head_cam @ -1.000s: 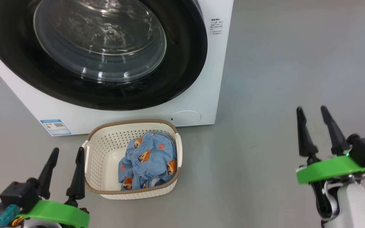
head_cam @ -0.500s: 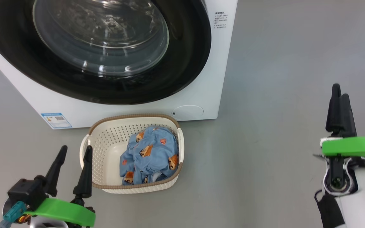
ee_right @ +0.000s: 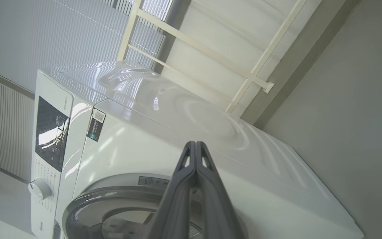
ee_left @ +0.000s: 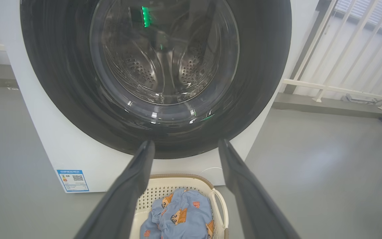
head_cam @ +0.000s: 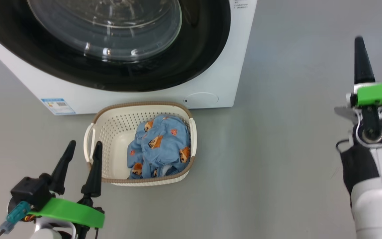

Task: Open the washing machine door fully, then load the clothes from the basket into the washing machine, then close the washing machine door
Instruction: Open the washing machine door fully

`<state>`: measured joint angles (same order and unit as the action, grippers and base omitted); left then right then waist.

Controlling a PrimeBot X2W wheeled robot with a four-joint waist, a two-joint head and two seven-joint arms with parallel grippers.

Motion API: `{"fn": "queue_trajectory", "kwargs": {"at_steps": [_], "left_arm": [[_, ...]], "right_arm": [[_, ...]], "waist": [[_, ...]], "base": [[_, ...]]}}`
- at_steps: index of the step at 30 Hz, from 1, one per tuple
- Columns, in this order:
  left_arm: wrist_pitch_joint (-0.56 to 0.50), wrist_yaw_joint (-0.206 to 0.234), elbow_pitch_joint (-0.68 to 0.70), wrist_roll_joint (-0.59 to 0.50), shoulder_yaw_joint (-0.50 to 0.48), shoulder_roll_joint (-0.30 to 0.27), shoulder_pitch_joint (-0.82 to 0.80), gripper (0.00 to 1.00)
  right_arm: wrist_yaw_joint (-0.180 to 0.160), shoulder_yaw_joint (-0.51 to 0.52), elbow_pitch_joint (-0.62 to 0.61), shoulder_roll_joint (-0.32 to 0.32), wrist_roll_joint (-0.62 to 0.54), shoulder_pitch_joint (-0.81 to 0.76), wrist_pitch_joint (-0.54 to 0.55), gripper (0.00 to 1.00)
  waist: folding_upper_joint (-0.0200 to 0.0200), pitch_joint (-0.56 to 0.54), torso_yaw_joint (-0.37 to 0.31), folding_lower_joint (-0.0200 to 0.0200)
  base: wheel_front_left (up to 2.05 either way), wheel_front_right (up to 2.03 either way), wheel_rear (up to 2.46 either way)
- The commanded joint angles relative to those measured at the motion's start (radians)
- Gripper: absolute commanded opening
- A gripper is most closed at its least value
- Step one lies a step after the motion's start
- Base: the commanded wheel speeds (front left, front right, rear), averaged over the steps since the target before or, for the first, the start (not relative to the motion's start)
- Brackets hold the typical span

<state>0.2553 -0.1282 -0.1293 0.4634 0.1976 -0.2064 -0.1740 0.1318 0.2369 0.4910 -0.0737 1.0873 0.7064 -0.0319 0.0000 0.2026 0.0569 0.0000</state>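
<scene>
– Black rim, bulging clear glass: the washing machine door was pictured slightly ajar on the washing machine. The clothes lay bundled in the basket on the floor just before it. Where were the arms?

– The right gripper stood high off the machine's right side, well apart from it, fingers pressed together on nothing. The door lay to its left, past the front corner. The left gripper hung in the air well above the basket and back from it, fingers spread and empty, with the door straight ahead.

– Which one looked set for the door?

– The left, by my reading. It was open, and its wrist view took in the door straight on. The door is round, so it had no long axis to line up with. No handle could be made out.

– Any writing?

– A blue sticker with a square code sat at the front's lower left, and small print at its upper right. Another code sticker sat beside the control panel. All of it was too small to read, and no brand was legible.
</scene>
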Motion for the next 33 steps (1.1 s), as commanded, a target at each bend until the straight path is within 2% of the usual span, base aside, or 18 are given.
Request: {"fn": "queue_trajectory", "kwargs": {"at_steps": [1,12,21,29,33], "left_arm": [[0.006,-0.003,0.028,0.007,-0.029,-0.024,-0.045,1.0],[0.006,-0.003,0.048,0.021,0.005,-0.023,-0.087,1.0],[0.006,-0.003,0.077,0.036,0.009,-0.022,-0.136,1.0],[0.006,-0.003,0.087,0.046,0.022,-0.013,-0.176,1.0],[0.006,-0.003,0.088,0.051,0.03,-0.003,-0.195,1.0]], "right_arm": [[-0.001,-0.021,-0.019,0.005,0.012,0.045,0.031,0.0],[-0.001,0.069,0.064,0.001,0.048,0.246,0.302,0.0],[-0.001,0.129,0.134,0.01,-0.038,0.439,0.451,0.0],[-0.001,0.144,0.164,0.022,-0.139,0.578,0.519,0.0],[-0.001,0.103,0.207,0.023,-0.126,0.625,0.55,0.0]], "waist": [[0.0,0.023,0.015,0.0],[0.0,0.106,0.046,0.0],[0.0,0.197,0.074,0.0],[0.0,0.274,0.099,0.0],[0.0,0.297,0.115,0.0]], "base": [[0.0,0.0,0.0],[0.0,0.0,0.0],[0.0,0.0,0.0],[0.0,0.0,0.0],[0.0,0.0,0.0]]}}
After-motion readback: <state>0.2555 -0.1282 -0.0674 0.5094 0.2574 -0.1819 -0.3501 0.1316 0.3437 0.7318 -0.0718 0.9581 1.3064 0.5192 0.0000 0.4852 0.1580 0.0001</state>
